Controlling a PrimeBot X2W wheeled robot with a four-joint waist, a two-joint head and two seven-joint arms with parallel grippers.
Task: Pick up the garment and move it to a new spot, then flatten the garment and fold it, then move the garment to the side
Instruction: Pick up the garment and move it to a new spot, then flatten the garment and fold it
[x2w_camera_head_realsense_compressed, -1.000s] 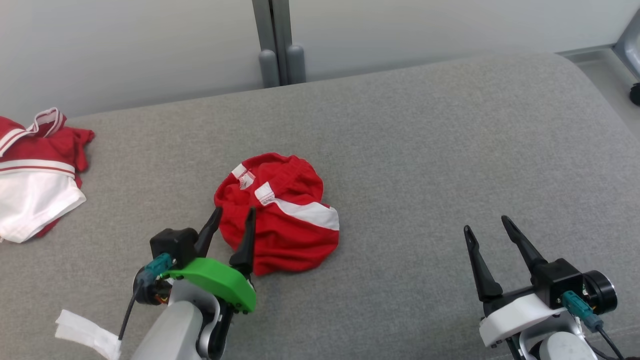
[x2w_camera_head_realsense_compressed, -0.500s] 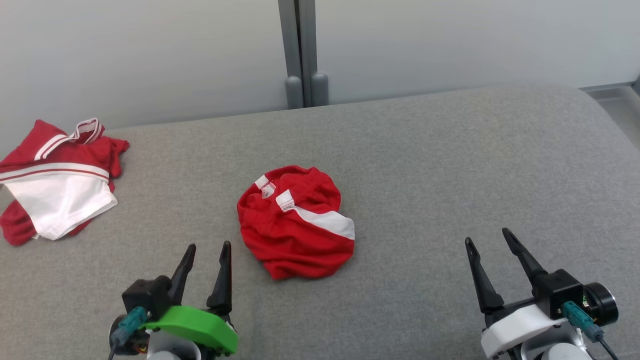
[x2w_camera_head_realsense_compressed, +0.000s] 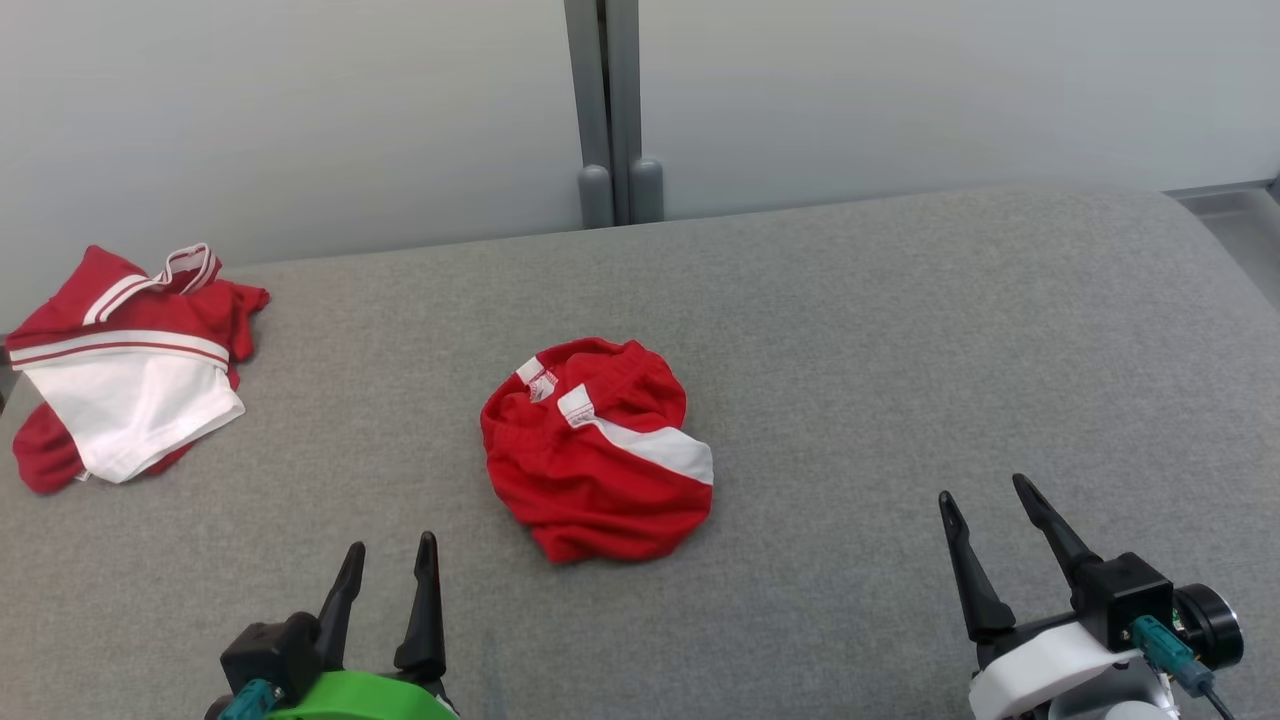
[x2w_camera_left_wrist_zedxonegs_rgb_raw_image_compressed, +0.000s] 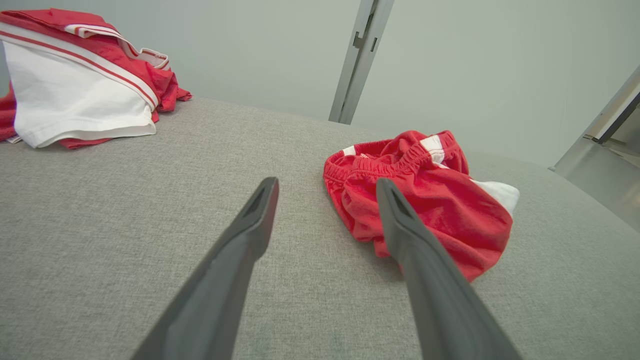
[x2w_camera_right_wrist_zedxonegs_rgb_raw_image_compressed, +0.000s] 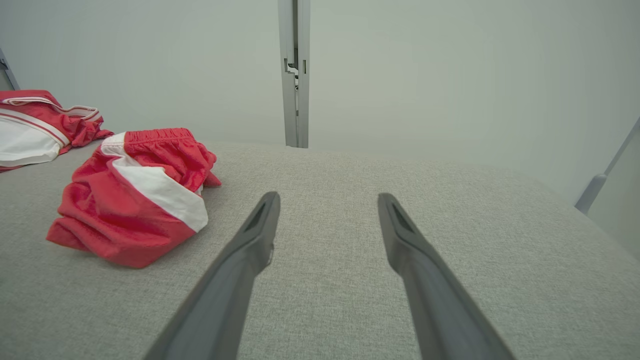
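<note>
Head view: the garment (x2w_camera_head_realsense_compressed: 595, 450), red shorts with a white side panel, lies crumpled in a mound at the centre of the frame on the grey padded surface (x2w_camera_head_realsense_compressed: 900, 330), with its waistband toward the top. My left gripper (x2w_camera_head_realsense_compressed: 392, 543), at the lower left, has its fingers spread and empty. It is near the garment's lower-left edge but not touching it. My right gripper (x2w_camera_head_realsense_compressed: 981, 489), at the lower right, is likewise spread and empty, well apart from the cloth. A second red-and-white garment (x2w_camera_head_realsense_compressed: 125, 370) lies at the upper left, and a grey post (x2w_camera_head_realsense_compressed: 610, 100) rises at top centre. I judge the task to be at an early stage: the flattening, the folding and the move aside all remain. Whether this is already the new spot I cannot tell.
</note>
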